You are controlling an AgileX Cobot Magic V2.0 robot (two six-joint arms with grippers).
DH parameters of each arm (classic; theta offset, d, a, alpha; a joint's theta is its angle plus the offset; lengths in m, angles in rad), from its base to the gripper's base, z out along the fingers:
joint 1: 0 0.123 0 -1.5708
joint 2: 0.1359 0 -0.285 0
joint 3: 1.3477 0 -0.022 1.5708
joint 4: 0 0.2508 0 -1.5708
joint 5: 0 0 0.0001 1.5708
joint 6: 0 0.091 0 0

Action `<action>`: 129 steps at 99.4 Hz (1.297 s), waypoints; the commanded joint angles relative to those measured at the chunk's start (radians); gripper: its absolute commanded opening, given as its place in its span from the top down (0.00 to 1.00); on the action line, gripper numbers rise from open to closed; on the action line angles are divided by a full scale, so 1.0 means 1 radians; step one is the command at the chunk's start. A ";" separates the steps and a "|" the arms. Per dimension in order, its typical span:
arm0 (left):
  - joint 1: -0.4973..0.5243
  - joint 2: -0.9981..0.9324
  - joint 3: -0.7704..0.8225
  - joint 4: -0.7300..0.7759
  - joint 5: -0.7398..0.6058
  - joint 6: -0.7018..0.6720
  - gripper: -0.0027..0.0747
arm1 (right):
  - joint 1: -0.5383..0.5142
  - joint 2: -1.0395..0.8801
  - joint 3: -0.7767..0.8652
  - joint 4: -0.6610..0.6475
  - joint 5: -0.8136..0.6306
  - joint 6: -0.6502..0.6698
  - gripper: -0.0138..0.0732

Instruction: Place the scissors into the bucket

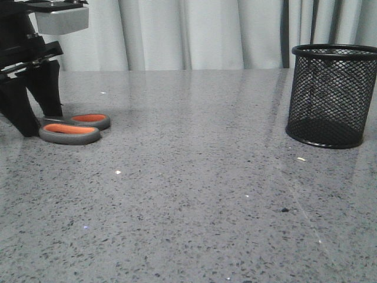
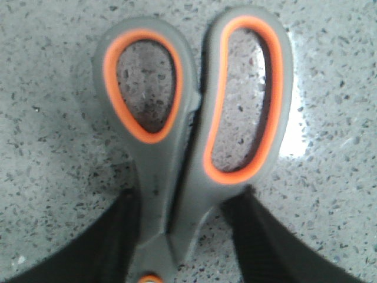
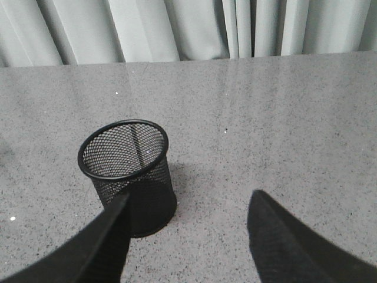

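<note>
The scissors point(image 1: 75, 128) lie flat on the grey table at the far left, their dark grey handles lined orange and pointing right. My left gripper point(image 1: 38, 119) is down at the table over them. In the left wrist view its jaws are open, and the black fingers point(image 2: 112, 236) straddle the neck of the scissors point(image 2: 159, 171) just ahead of the orange pivot. The left finger is close against the handle and the right one stands a little apart. The blades are hidden. The black mesh bucket point(image 1: 333, 97) stands upright at the far right. My right gripper point(image 3: 188, 203) is open and empty beside the bucket point(image 3: 126, 177).
The speckled grey table point(image 1: 194, 194) stretches between the scissors and the bucket. Grey curtains point(image 1: 188, 29) hang behind the far edge. A small pale speck point(image 1: 301, 158) and a dark speck point(image 1: 284, 209) lie near the bucket.
</note>
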 commanded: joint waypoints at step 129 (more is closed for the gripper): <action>-0.569 -0.427 -0.086 -0.154 -0.420 -0.012 0.82 | 0.429 0.164 -0.163 0.428 -0.312 -0.183 0.31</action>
